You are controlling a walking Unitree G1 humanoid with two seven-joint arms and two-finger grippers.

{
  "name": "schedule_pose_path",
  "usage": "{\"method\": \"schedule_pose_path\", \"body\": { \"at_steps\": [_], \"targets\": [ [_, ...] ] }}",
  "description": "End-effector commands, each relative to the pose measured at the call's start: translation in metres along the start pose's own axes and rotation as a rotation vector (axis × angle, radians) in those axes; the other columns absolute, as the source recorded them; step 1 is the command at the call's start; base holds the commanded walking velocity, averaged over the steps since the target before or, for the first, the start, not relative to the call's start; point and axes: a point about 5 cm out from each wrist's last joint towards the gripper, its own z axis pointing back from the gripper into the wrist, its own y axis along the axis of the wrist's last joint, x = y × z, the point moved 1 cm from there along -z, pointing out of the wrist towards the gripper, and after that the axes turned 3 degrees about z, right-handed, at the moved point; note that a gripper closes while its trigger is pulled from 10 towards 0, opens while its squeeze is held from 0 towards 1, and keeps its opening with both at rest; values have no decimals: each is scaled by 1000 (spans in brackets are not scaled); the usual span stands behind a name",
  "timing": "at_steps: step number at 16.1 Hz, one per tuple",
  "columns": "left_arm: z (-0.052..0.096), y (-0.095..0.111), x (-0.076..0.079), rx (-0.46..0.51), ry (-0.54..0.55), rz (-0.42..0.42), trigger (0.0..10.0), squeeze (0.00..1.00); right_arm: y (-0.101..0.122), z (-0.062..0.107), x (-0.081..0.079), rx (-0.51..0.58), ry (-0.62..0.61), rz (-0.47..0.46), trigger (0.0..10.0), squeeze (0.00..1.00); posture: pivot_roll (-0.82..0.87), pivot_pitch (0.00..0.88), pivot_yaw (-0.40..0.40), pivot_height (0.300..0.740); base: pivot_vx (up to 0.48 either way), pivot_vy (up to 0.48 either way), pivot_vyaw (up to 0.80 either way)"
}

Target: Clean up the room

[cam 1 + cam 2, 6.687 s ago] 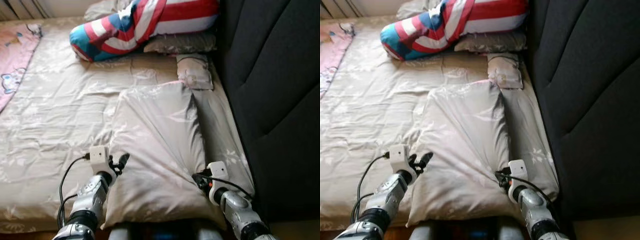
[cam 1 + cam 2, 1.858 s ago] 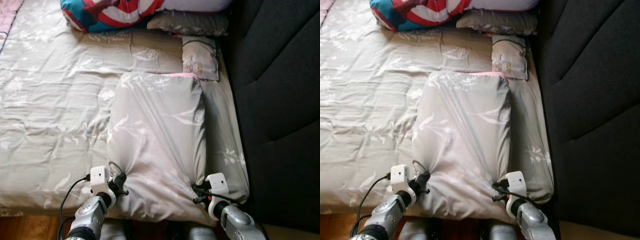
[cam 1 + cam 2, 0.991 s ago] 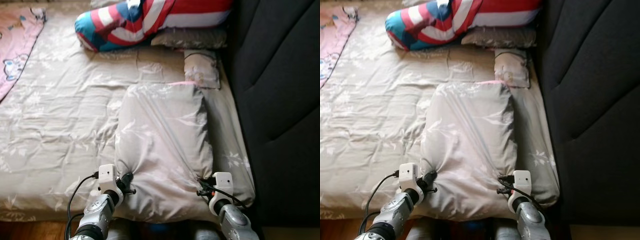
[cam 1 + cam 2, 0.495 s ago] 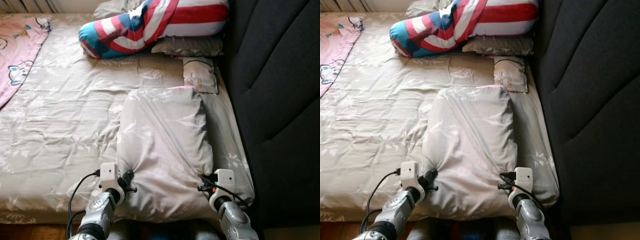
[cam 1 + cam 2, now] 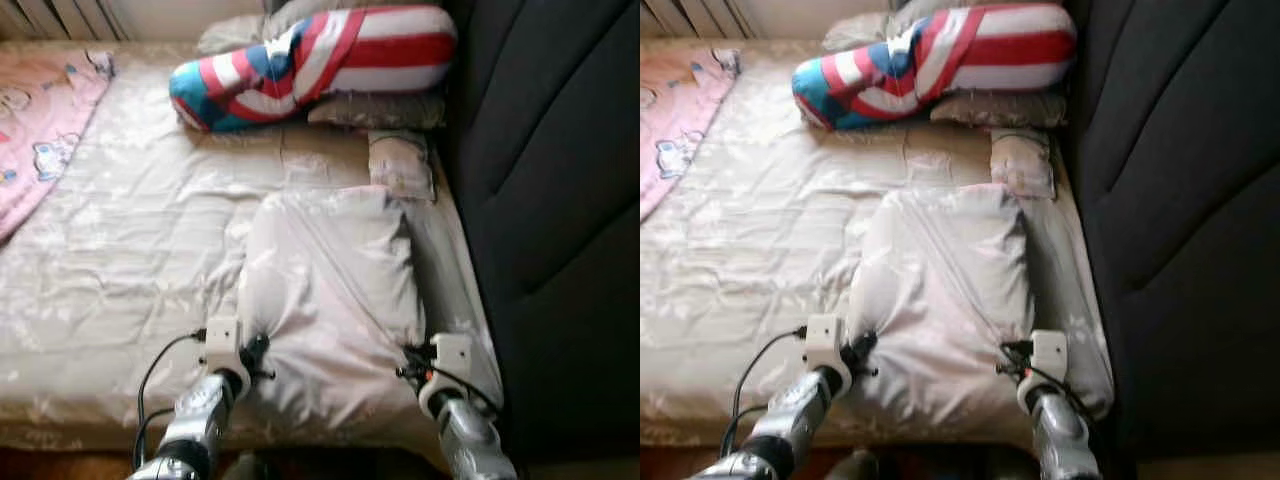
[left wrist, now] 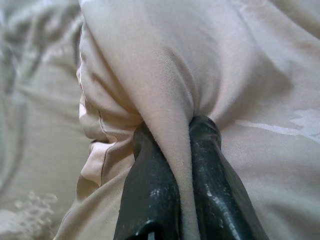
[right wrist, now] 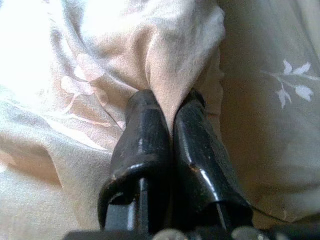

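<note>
Lying between them, pillow [image 5: 330, 290] is pinched by left tool [image 6: 175, 145] and right tool [image 7: 171, 117].

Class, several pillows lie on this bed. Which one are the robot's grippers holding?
The large beige pillow nearest the robot: left gripper and right gripper pinch its left and right sides.

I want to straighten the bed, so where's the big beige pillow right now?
The beige pillow lies on the bed's right side beside the dark headboard, its left and right sides pinched by the left gripper and right gripper.

Left hand [image 5: 256, 352], right hand [image 5: 406, 364] on the pillow, fingers clamped.
</note>
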Motion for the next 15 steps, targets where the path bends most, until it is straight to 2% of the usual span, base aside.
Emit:
{"method": "schedule_pose_path", "body": {
  "at_steps": [1, 4, 15],
  "targets": [
    [3, 9, -11, 51, 32, -37, 10000, 0, 6, 1, 8, 44, -41, -14, 10000, 0, -96, 96, -24, 740, 0, 0, 0],
    [4, 16, -15, 78, 50, -48, 10000, 0, 4, 2, 9, 39, -42, -15, 10000, 0, -89, 87, -17, 740, 0, 0, 0],
    [5, 16, -17, 69, 59, -45, 10000, 0, 1, 1, 10, 19, -62, -22, 10000, 0, -86, 63, -17, 740, 0, 0, 0]
  ]
}}
